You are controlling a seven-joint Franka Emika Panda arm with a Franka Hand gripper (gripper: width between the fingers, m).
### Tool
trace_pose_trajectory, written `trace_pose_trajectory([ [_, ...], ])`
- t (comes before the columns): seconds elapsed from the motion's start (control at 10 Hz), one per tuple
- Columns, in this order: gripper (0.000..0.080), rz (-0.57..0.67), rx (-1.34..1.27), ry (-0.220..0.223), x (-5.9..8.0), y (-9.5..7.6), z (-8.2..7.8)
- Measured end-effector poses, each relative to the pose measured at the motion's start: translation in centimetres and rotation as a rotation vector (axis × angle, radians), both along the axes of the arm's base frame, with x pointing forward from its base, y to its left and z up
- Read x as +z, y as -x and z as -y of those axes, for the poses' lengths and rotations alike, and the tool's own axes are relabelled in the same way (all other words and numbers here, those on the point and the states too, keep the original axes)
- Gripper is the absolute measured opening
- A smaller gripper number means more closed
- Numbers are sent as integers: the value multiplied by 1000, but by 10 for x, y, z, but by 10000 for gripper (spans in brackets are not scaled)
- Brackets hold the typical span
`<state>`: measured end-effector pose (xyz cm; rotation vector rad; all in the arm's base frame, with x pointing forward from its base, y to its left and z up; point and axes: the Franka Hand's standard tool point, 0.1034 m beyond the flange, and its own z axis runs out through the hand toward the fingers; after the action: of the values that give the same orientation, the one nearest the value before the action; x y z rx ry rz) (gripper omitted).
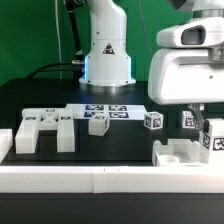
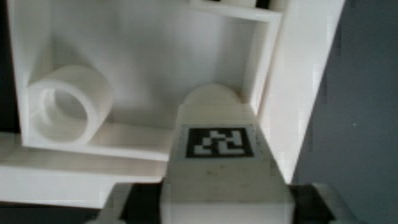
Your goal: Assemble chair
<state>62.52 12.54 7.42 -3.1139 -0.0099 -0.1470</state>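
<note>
At the exterior view's left edge a small white block (image 1: 5, 140) sits on the black table (image 1: 120, 140). Just beside it lies a notched frame (image 1: 40, 130), flat, with its prongs towards the front. Behind and to the right of it, the marker board (image 1: 100, 108) lies flat. One tagged cube (image 1: 97, 123) stands just in front of the board. The arm's base (image 1: 105, 50) rises behind them in the middle.

Further right, two more tagged cubes (image 1: 152, 121) (image 1: 188, 120) stand apart from each other in a row. The arm's bulky white wrist (image 1: 190, 65) hangs over the right side.

Under it, the gripper (image 1: 207, 128) points down at a tagged leg (image 1: 212, 140) near the right edge. In the wrist view the leg (image 2: 217, 140) fills the gap between the two fingers (image 2: 128, 203), which press on its sides, so the gripper (image 2: 217, 205) looks clamped on the leg. The leg's rounded end points at a white boxy panel (image 2: 143, 60) with a short ring (image 2: 68, 100) inside it. I cannot tell whether leg and panel touch.

In the exterior view that panel (image 1: 180, 152) sits low at the right, just behind the long rail (image 1: 90, 180) that runs along the front.
</note>
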Motion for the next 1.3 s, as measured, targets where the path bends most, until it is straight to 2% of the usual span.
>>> trace_pose_trajectory([
  [0.9,291,-39,-974,-115,0,0,-3],
  [1.0,340,-40,-1000,-117,0,0,-3],
  [1.1,340,-38,-949,-112,0,1,-3],
  [1.2,522,-38,-928,-110,0,1,-3],
  [1.3,522,-35,-867,-104,0,1,-4],
])
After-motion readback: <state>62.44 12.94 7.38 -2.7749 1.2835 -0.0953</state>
